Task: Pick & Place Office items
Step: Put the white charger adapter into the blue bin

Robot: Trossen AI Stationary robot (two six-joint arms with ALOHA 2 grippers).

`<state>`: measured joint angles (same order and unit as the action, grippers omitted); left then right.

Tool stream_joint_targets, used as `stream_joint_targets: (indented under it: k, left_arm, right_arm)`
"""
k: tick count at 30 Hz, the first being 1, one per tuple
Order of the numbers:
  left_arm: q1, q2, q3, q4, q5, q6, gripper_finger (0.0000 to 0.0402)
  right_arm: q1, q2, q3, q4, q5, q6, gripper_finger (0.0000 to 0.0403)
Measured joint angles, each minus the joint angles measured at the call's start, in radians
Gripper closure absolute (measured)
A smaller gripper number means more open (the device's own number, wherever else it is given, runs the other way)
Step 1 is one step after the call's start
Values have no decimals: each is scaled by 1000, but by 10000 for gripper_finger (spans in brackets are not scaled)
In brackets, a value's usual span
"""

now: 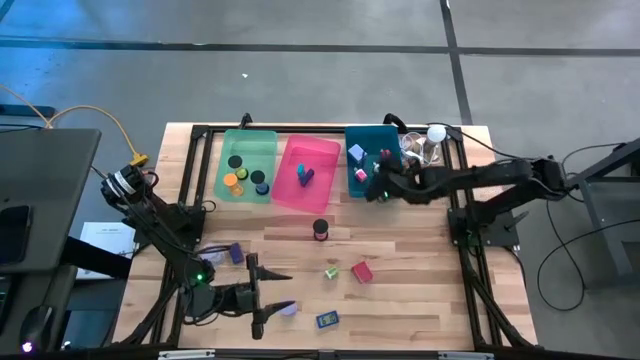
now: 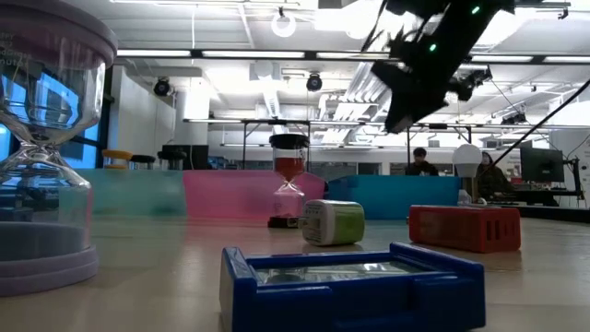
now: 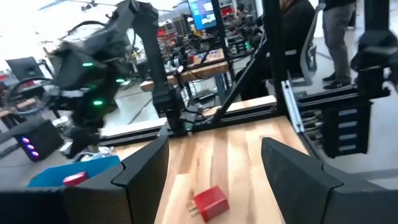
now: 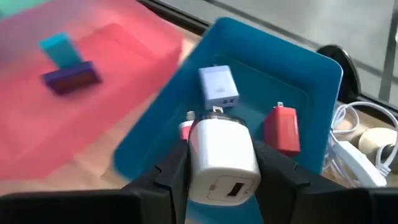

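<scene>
My right gripper (image 4: 224, 174) hangs over the teal bin (image 1: 362, 168), shut on a white plug-shaped block (image 4: 222, 155). In the teal bin lie a lavender block (image 4: 219, 87), a red block (image 4: 283, 127) and a pink piece (image 4: 185, 129). My left gripper (image 1: 280, 292) is open near the table's front left, its fingers level and pointing toward the table's right. A red block (image 3: 210, 202) lies on the table ahead of it, untouched. A green block (image 1: 330, 271), a blue piece (image 1: 327, 320) and a lavender piece (image 1: 288, 308) rest on the wood. My right gripper pinches the white block by its two opposite sides (image 4: 198, 163), one finger on each. The fingers slant down from the table's right side. The block is lifted clear above the teal bin, its socket face (image 4: 226, 190) turned toward the wrist.
A green bin (image 1: 245, 160) with round discs and a pink bin (image 1: 322, 152) with a teal and a purple block stand left of the teal one. A small red hourglass (image 1: 320, 230) stands mid-table, and a white ball-topped gadget (image 1: 432, 140) with cables sits at the far right corner.
</scene>
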<state>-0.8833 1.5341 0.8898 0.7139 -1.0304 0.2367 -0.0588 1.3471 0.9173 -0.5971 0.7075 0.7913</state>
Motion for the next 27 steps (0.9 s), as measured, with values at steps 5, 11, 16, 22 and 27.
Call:
stream_joint_targets:
  k: [5, 11, 16, 22, 27]
  left_arm:
    - [-14, 0, 0, -10, -32, -36, 152]
    - [-30, 0, 0, -22, -88, -58, 152]
    - [-33, 0, 0, -47, -94, -84, 152]
    - [-33, 0, 0, -58, -94, -100, 152]
    - [-33, 0, 0, -60, -94, -129, 152]
  right_arm:
    - [-143, 64, 0, 68, -112, -78, 276]
    - [-259, 153, 0, 180, -242, -137, 276]
    - [-317, 204, 0, 208, -280, -141, 275]
    - [-359, 244, 0, 225, -298, -144, 274]
    - [-358, 272, 0, 246, -290, -170, 241]
